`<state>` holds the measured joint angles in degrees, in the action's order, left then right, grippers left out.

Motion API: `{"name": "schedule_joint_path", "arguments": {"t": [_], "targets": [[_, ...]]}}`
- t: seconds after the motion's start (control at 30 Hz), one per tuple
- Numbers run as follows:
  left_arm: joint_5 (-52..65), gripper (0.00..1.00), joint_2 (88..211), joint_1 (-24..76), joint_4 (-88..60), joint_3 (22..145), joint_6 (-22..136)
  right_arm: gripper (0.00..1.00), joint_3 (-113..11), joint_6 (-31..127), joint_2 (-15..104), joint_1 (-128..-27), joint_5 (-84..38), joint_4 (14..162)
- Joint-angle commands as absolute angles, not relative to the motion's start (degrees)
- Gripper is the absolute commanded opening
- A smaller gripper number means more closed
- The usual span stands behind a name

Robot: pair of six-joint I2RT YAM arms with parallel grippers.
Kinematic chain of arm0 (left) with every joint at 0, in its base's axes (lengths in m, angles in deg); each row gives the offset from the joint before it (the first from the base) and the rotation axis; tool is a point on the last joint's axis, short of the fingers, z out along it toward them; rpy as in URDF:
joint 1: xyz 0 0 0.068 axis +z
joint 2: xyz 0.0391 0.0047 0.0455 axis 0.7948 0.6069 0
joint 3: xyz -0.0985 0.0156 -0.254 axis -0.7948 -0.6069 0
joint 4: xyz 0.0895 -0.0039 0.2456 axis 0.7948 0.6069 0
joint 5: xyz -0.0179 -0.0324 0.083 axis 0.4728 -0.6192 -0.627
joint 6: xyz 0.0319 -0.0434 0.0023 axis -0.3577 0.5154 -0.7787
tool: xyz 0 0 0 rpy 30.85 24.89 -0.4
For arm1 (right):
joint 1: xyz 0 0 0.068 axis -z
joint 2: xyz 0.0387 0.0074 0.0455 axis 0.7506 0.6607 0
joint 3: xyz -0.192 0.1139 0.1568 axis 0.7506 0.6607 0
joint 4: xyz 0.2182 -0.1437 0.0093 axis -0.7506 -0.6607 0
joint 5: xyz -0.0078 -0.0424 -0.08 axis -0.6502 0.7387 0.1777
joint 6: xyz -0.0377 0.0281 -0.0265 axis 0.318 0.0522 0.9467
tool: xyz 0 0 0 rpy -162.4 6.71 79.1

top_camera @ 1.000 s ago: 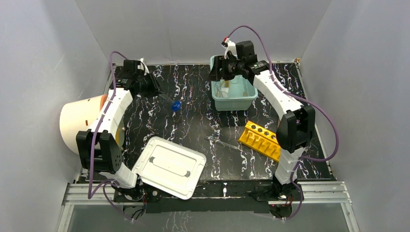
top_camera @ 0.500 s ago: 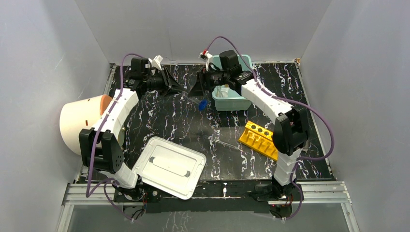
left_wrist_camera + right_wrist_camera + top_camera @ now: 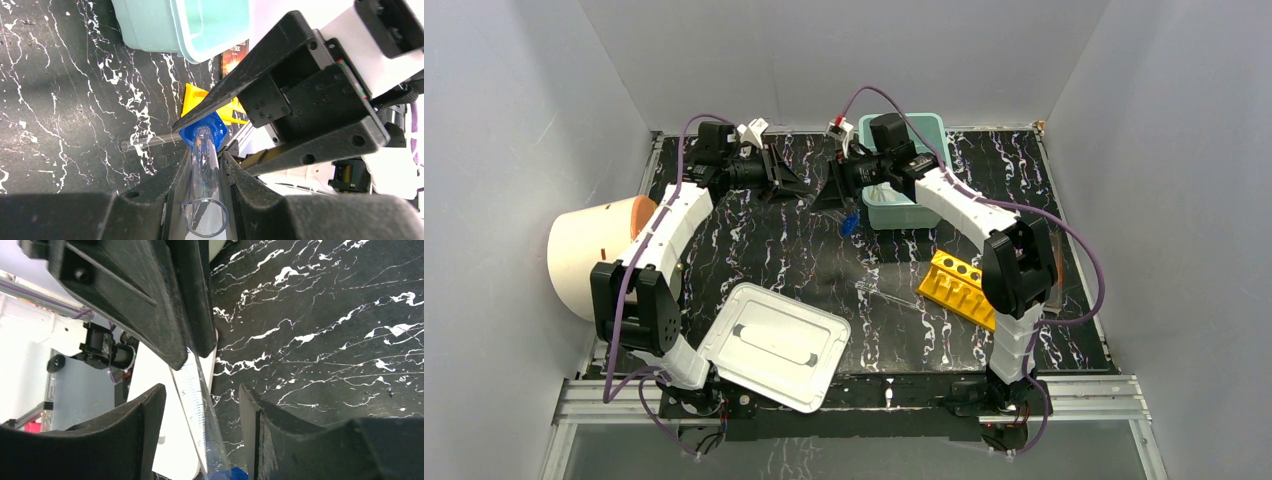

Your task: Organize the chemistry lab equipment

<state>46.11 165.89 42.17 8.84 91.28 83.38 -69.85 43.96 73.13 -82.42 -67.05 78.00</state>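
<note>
My left gripper (image 3: 796, 186) is shut on a clear graduated tube (image 3: 205, 167) that ends in a blue cap (image 3: 204, 131); the cap hangs above the table (image 3: 849, 222). My right gripper (image 3: 829, 190) faces the left one, and its open jaws straddle the same tube (image 3: 197, 400) just above the cap (image 3: 227, 474) without visibly touching it. My left gripper (image 3: 205, 155) shows in its own view, as does my right gripper (image 3: 201, 390). A thin glass rod (image 3: 889, 297) and a yellow holed rack (image 3: 964, 290) lie on the table.
A teal bin (image 3: 914, 212) stands at the back, right behind the right gripper. A white lid (image 3: 774, 345) lies at the front left. The big white drum (image 3: 594, 255) lies at the left edge. A dark-covered book (image 3: 235, 52) shows beside the bin.
The left gripper carried the capped tube rightward toward the middle. The right gripper swung left from above the teal bin, and its open jaws are now around the tube.
</note>
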Motion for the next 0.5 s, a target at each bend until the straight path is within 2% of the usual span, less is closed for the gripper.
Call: {"name": "schedule_joint_path", "arguments": {"t": [0.0,0.23,0.37,0.4,0.47], "targets": [[50.13,0.11,165.84,42.35,8.98,92.12,83.28,0.6,-71.04,49.44,73.28,-82.71,-67.58,75.34],[49.09,0.14,166.72,42.36,10.95,93.85,82.32,0.32,-71.57,52.22,73.33,-82.79,-66.84,73.19],[47.87,0.29,167.05,42.35,11.1,94.89,83.17,0.23,-71.87,52.31,73.19,-82.79,-66.8,73.37],[46.7,0.39,166.93,42.35,11.24,95.17,83.61,0.22,-71.87,52.2,73.09,-82.78,-66.36,73.49],[44.19,0.51,166.71,42.35,11.61,95.5,84.16,0.21,-71.84,51.91,72.75,-82.81,-65.56,73.78]]}}
